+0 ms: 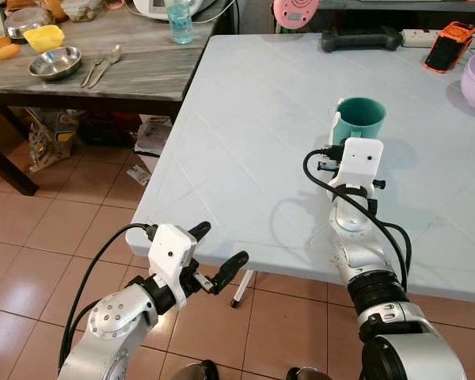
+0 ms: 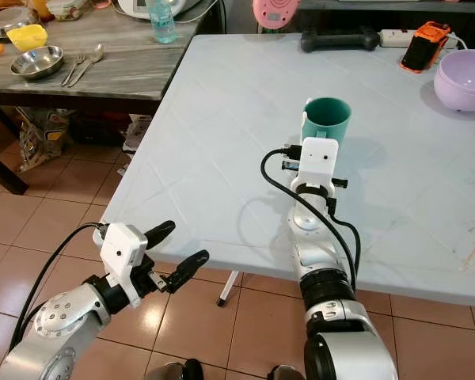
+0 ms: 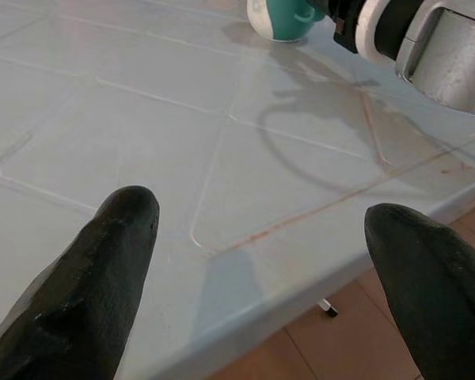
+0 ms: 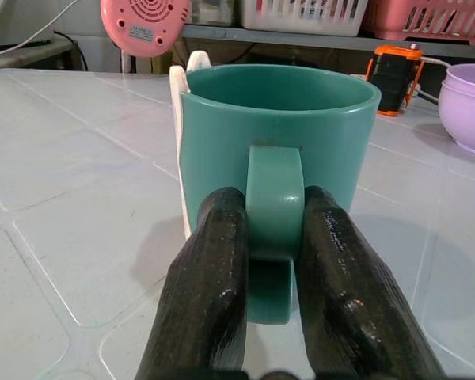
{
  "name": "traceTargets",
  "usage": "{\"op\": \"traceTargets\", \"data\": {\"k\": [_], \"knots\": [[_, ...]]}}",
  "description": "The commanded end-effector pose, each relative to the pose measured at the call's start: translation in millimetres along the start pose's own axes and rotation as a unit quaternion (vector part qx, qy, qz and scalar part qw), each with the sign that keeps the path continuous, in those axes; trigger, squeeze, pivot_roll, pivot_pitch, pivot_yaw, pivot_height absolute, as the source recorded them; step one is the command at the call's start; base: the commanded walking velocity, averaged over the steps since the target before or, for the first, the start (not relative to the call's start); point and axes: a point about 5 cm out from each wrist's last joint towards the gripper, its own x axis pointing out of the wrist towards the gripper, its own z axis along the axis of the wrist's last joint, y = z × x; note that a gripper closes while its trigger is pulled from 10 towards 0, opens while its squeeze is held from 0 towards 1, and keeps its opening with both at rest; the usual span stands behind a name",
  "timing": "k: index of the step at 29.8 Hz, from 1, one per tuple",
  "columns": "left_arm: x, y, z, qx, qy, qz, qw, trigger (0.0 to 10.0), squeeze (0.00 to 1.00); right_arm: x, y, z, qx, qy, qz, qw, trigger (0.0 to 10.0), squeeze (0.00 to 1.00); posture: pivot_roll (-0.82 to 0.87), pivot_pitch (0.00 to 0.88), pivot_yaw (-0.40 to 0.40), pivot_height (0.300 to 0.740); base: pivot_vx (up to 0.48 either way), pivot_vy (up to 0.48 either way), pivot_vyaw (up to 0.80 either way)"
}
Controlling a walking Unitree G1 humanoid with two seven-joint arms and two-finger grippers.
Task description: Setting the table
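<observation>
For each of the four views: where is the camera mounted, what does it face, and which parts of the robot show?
Left eye: head, looking down at the white table; both arms show.
Right eye: same scene; right gripper at the mug, left gripper off the table's edge.
Left wrist: along its open fingers over the table's corner.
Right wrist: along fingers clamping the mug's handle.
Shared: the mug appears in all four.

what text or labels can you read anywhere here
No text is readable in these pictures.
Pink round device: it carries a white sticker with print too small to read.
Orange-cased phone: dark screen, nothing legible.
Teal mug, gripped by its handle in the right gripper: plain, no marking.
</observation>
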Motion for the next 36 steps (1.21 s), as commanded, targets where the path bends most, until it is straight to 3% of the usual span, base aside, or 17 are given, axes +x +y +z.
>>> {"op": "traceTargets", "data": {"k": [1,7,9,10,15,20,29,36], "knots": [[0.9,1.3,-4.3,0.004,0.007,0.004,1.0,10.0,0.0,1.8,1.6,1.3,-0.003,-0.002,0.003,1.0,0.0,0.0,0.02,0.146,0.083,0.74,0.0,0.0,0.0],[16.6,18.6,-0.1,0.024,-0.009,0.069,0.997,10.0,0.0,-1.2,-1.5,-0.2,0.018,0.003,0.025,1.0,0.4,0.0,0.01,0.077,0.061,0.74,0.0,0.0,0.0],[19.8,26.0,3.4,0.034,-0.02,0.097,0.995,10.0,0.0,-4.8,-1.7,1.7,0.023,-0.004,0.039,0.999,4.2,0.0,0.0,0.058,0.054,0.74,0.0,0.0,0.0],[21.1,28.9,4.2,0.034,-0.023,0.106,0.993,10.0,0.0,-6.3,-2.2,2.4,0.024,-0.008,0.043,0.999,10.0,0.0,0.0,0.041,0.052,0.74,0.0,0.0,0.0],[24.3,42.4,6.1,0.036,-0.035,0.146,0.988,10.0,0.0,-17.9,-5.8,9.2,0.013,-0.039,0.073,0.997,10.0,0.0,-0.02,0.025,0.049,0.74,0.0,0.0,0.0],[26.7,61.1,7.2,0.038,-0.043,0.207,0.977,10.0,0.0,-40.9,-22.2,15.4,0.01,-0.054,0.079,0.995,10.0,0.0,-0.06,0.0,0.051,0.74,0.0,0.0,0.0],[26.7,70.0,-2.7,0.029,-0.035,0.237,0.97,10.0,0.0,-71.9,-42.7,11.3,0.001,-0.017,0.072,0.997,10.0,0.0,-0.09,0.0,0.061,0.74,0.0,0.0,-0.22],[34.5,72.5,-2.4,0.021,-0.038,0.243,0.969,10.0,0.0,-75.7,-55.1,8.2,-0.009,-0.005,0.058,0.998,10.0,0.0,-0.11,0.0,0.07,0.74,0.0,0.0,-0.67]]}}
